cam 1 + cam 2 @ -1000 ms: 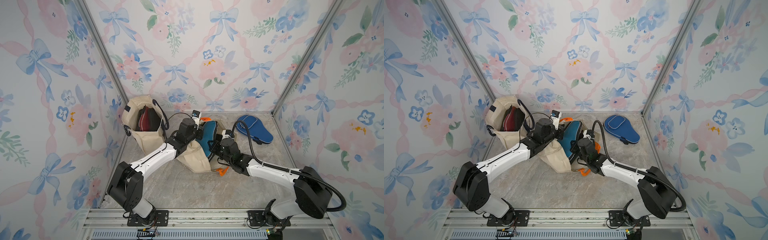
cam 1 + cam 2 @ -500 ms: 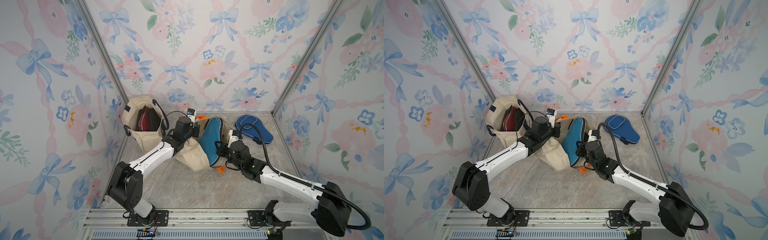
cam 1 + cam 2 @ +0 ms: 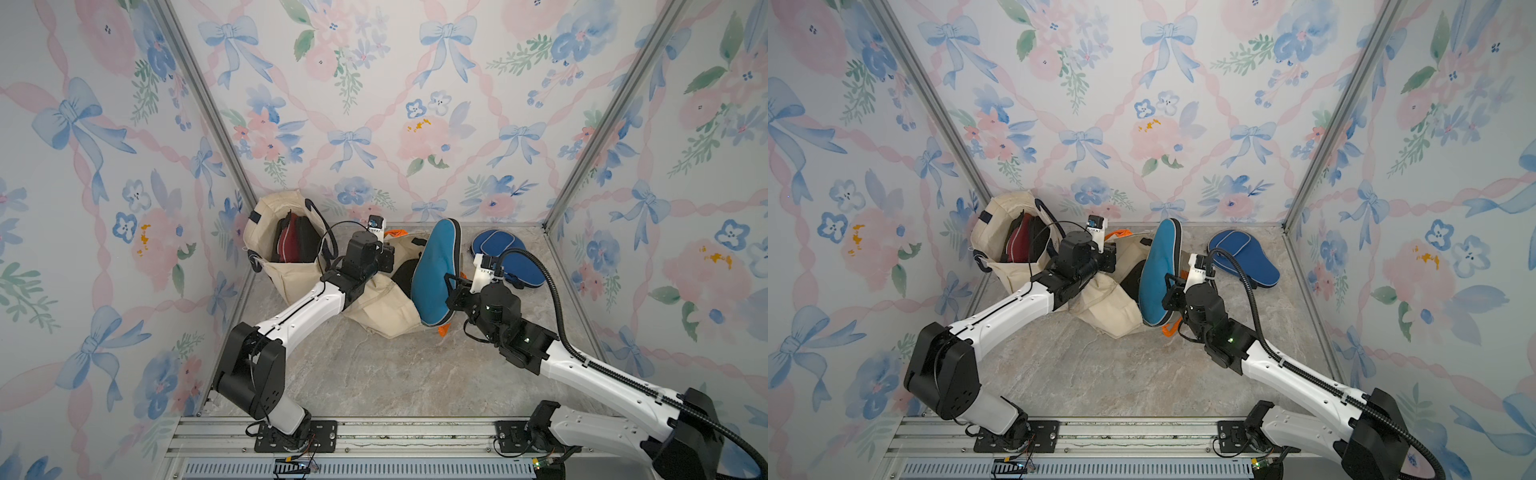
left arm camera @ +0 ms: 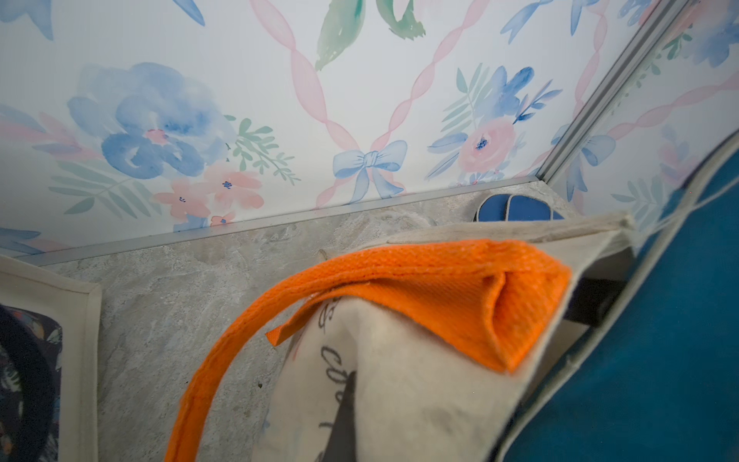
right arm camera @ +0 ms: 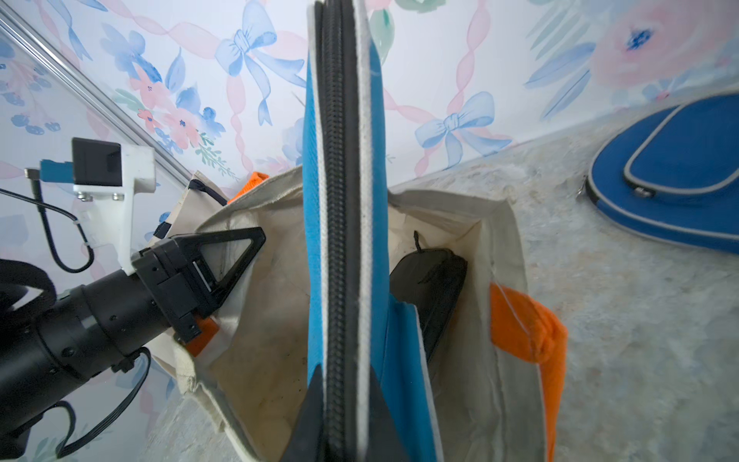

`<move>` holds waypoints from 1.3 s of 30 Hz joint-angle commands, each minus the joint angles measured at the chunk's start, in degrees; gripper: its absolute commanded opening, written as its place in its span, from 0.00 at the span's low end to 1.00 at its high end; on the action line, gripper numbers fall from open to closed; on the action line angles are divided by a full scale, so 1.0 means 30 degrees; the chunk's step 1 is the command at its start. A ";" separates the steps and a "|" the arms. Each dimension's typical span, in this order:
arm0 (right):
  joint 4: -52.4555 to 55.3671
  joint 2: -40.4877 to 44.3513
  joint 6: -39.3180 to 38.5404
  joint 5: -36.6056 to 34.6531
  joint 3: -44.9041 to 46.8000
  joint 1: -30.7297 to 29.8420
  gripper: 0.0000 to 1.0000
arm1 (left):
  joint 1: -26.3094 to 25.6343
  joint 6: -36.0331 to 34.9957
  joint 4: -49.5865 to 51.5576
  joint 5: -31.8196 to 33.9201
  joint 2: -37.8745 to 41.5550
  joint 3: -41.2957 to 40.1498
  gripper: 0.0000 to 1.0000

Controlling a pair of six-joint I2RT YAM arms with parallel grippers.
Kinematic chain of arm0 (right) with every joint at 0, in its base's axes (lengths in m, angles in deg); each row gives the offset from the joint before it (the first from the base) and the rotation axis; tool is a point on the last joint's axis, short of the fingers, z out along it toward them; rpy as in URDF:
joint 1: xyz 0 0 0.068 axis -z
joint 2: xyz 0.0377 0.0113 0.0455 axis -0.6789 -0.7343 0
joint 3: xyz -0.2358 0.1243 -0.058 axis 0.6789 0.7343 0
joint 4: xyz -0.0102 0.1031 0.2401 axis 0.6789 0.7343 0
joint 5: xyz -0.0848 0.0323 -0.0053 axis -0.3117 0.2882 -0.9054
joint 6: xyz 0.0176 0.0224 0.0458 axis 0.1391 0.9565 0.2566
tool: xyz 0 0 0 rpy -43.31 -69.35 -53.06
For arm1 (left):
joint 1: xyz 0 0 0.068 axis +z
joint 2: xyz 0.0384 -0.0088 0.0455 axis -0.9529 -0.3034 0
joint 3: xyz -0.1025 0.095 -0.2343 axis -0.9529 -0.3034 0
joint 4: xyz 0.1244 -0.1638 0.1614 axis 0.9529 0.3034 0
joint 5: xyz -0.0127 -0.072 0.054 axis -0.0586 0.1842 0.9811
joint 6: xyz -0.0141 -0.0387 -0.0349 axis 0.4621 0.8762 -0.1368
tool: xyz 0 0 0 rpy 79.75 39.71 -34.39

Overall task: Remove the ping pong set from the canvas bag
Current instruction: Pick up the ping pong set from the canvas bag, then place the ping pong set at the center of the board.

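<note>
Ping pong set (image 3: pixel 434 266), a teal zipped case, stands on edge near the middle of the tabletop (image 3: pixel 374 374), tilted toward the back wall. Its lower end sits in the mouth of the canvas bag (image 3: pixel 386 309), the rest clear above it. Right gripper (image 3: pixel 451 286) is clamped narrow on the case's zipped edge, one finger on each face, as the right wrist view shows. The bag lies slumped on its side, mouth toward the right edge, with an orange handle (image 4: pixel 400 288) draped over its rim. Left gripper (image 5: pixel 240 260) is pinched tight on the bag's rim on the side away from the case. A black item (image 5: pixel 432 280) lies inside the bag beside the case. A second bag (image 3: pixel 266 224) holding a red pouch (image 3: pixel 289 245) stands in the back left corner. A blue paddle case (image 3: pixel 519 262) lies flat near the back right corner.
</note>
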 commanded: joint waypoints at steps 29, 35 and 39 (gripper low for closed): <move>0.4406 0.3514 -0.8957 -0.4771 -0.2603 0.5069 0.03 | 0.0295 0.0321 -0.0131 -0.0585 -0.0523 0.0070 0.00; 0.6707 0.1298 -0.9719 -0.5390 -0.2919 0.5210 0.03 | 0.0363 0.0390 -0.0117 -0.0603 -0.0466 0.0106 0.00; 0.7296 -0.0407 -1.0543 -0.5934 -0.3219 0.5166 0.03 | 0.0369 0.0540 -0.0132 -0.0839 -0.0477 0.0128 0.00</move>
